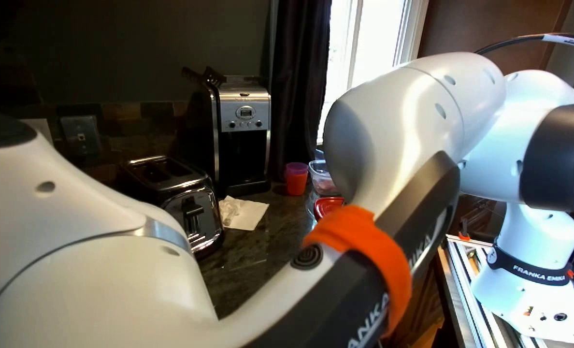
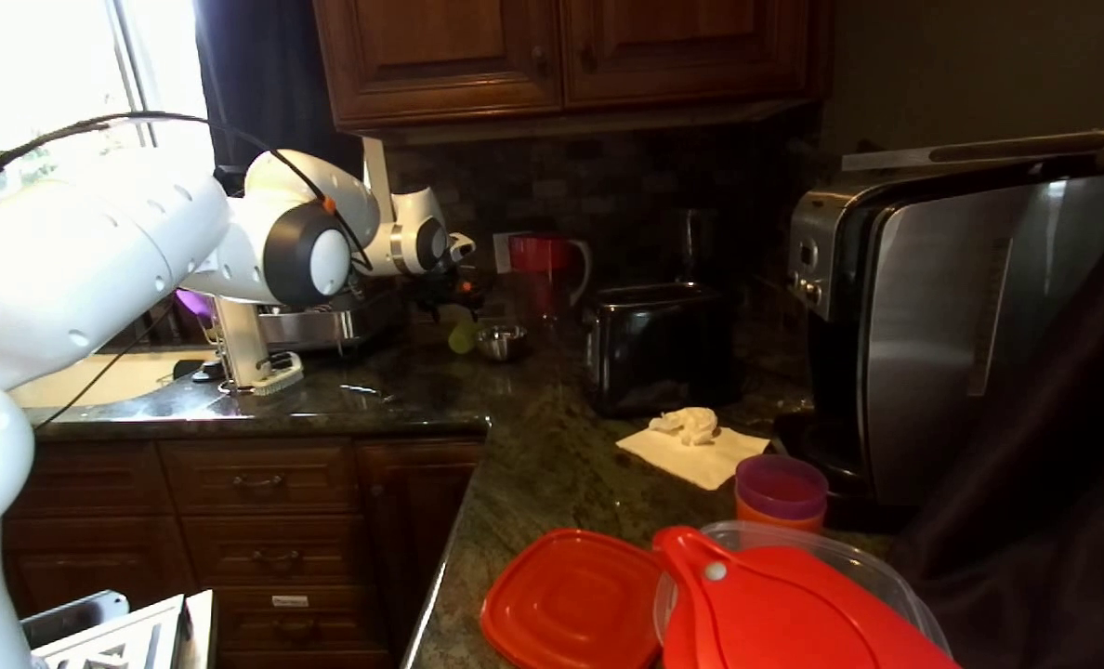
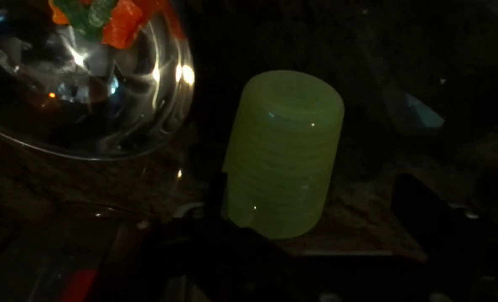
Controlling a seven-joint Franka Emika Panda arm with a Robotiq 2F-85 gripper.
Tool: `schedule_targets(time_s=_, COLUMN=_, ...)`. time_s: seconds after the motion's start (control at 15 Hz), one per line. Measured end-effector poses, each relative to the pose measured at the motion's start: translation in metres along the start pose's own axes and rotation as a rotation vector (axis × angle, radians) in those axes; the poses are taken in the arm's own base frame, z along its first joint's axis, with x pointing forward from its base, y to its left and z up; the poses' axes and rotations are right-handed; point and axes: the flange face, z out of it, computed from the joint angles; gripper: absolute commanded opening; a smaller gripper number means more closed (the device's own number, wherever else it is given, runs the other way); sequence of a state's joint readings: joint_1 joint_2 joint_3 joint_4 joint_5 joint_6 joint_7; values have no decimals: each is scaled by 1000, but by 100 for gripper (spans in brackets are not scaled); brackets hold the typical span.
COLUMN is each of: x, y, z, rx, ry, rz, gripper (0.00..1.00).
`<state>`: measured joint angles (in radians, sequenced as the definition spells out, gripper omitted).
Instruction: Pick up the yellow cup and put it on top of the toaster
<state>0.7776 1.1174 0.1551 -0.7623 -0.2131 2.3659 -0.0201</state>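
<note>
Yellow cup: at the counter, just beside the steel bowl; its closed end and ribbed side face the wrist camera. Gripper: fingers spread, cup between them, not pinched. Clear gap on the wrist view's right; the finger opposite overlaps the cup's edge there, contact cannot be told. Bowl holds red, orange and green pieces. In an exterior view, the arm extends over the counter, gripper at the cup. Toaster: upright on the counter in both exterior views, well apart from the cup; partly hidden by the arm in an exterior view, slots upward. Red pitcher appears between bowl and toaster. Napkin lies just beside the toaster, crumpled tissue on it. Coffee maker stands near the napkin. Purple cup stacked in the orange cup, upright; clear container near them. Red lid lies flat on the counter.
</note>
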Motion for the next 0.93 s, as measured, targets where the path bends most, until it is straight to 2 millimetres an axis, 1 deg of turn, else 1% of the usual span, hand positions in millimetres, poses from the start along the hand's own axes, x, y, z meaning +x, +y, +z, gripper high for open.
schedule_targets(time_s=0.13, x=-2, y=0, z=8, rx=-11, ry=3, rz=-3, gripper=100)
schedule_targets(time_s=0.4, x=-2, y=2, z=17, rx=-21, ry=19, rz=2, gripper=100)
schedule_targets(time_s=0.87, x=-16, y=0, z=42, rx=-23, ry=-8, rz=3, gripper=100)
schedule_targets(time_s=0.93, x=-17, y=1, z=43, rx=-24, ry=-12, rz=4, gripper=80)
